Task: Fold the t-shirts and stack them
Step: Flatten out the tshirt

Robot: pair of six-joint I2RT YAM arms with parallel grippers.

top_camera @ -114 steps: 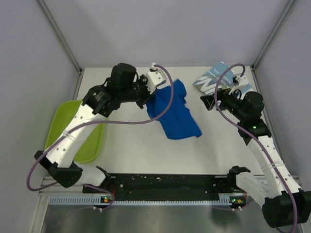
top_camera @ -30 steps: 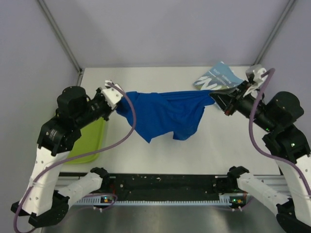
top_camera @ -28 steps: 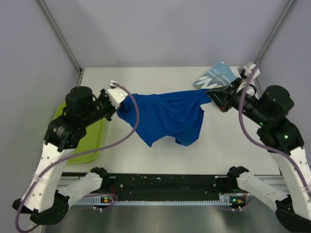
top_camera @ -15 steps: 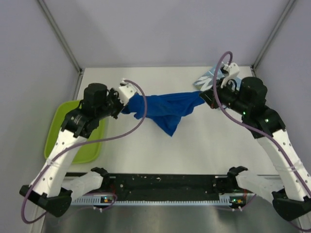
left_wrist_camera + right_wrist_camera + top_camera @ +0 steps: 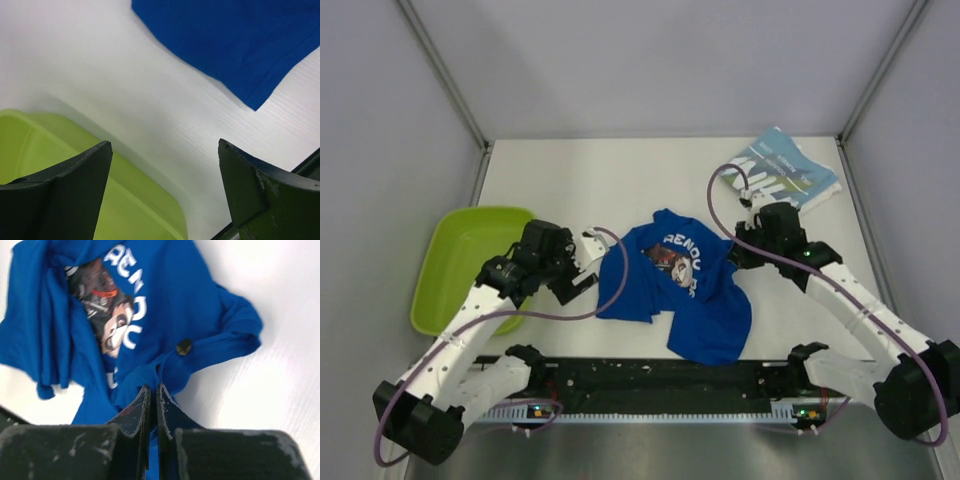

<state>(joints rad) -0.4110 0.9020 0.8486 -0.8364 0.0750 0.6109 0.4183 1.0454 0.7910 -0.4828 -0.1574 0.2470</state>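
The royal blue t-shirt [image 5: 685,285] lies crumpled on the table's middle, its white lettering and dark print facing up. My right gripper [image 5: 735,255] is at its right edge. In the right wrist view the jaws are shut, and a fold of the blue t-shirt [image 5: 165,305] is pinched at the tips of the right gripper [image 5: 152,389]. My left gripper [image 5: 582,277] stands open just left of the shirt and holds nothing. In the left wrist view the left gripper [image 5: 164,145] has wide-apart fingers over bare table, with the shirt [image 5: 230,45] beyond them. The teal-blue t-shirt [image 5: 785,175] lies folded at the back right.
A lime-green tub [image 5: 470,262] sits at the left, its corner [image 5: 75,185] under the left fingers. Grey walls enclose the table on three sides. The black rail [image 5: 660,375] with the arm bases runs along the near edge.
Both arms came down and toward the near side, laying the stretched blue shirt on the table. The left gripper opened and let go of its end. The right closed.
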